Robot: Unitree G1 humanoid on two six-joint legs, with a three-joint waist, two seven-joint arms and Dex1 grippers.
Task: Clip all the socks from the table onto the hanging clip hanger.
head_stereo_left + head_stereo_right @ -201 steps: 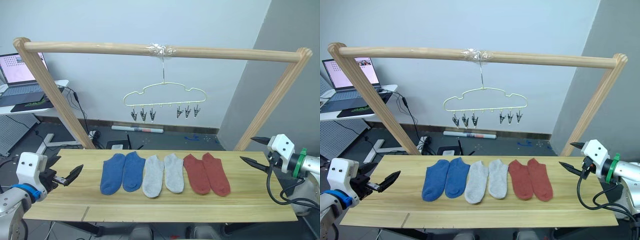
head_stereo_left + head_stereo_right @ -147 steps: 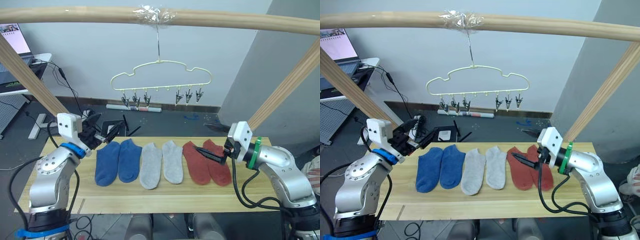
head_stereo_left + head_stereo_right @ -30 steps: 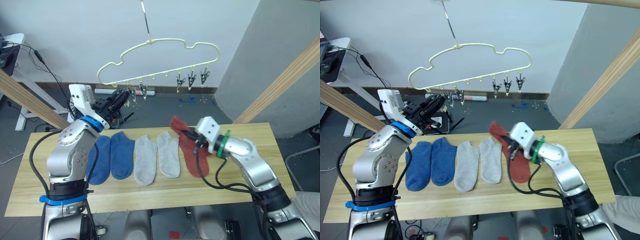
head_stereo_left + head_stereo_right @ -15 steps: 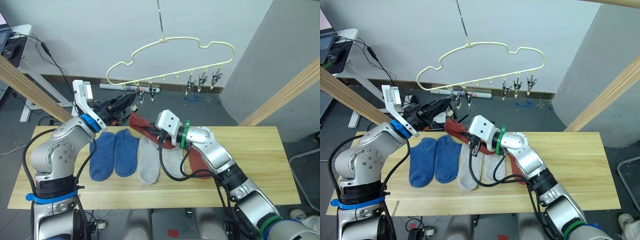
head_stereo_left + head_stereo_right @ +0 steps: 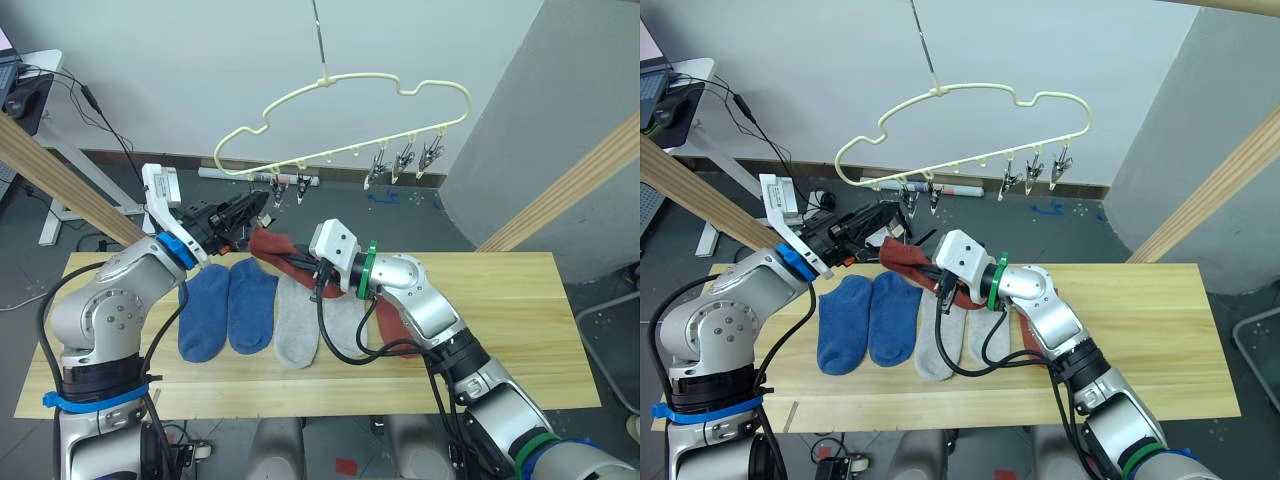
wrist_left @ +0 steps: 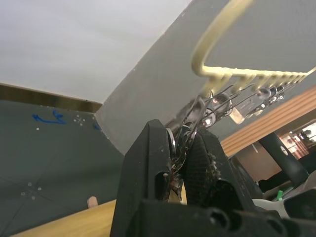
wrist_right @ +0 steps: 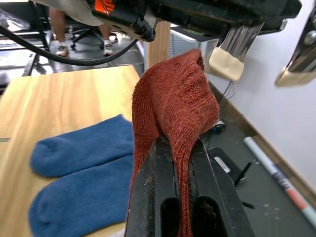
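Note:
The cream clip hanger [image 5: 340, 100] hangs tilted, its left end lower. My left gripper [image 5: 260, 207] is shut on one of its left metal clips [image 6: 190, 126]. My right gripper [image 5: 292, 263] is shut on a rust red sock [image 5: 268, 243], held up just below the left gripper; the sock's cuff [image 7: 173, 98] sits close under the clip. On the table [image 5: 520, 320] lie two blue socks [image 5: 203, 312], two light grey socks [image 5: 297, 322] and the other red sock [image 5: 395, 325], partly hidden by my right arm. Three clips [image 5: 405, 158] hang free at the hanger's right.
The thick wooden pole frame slants down at the left [image 5: 60, 170] and at the right [image 5: 580, 185] of the table. A desk [image 5: 25, 70] with cables stands at the far left beyond it. The table's right end is bare wood.
My right arm has carried the red sock from the table's right side across to the left, up under the left gripper and its clip. The left gripper has closed on the clip.

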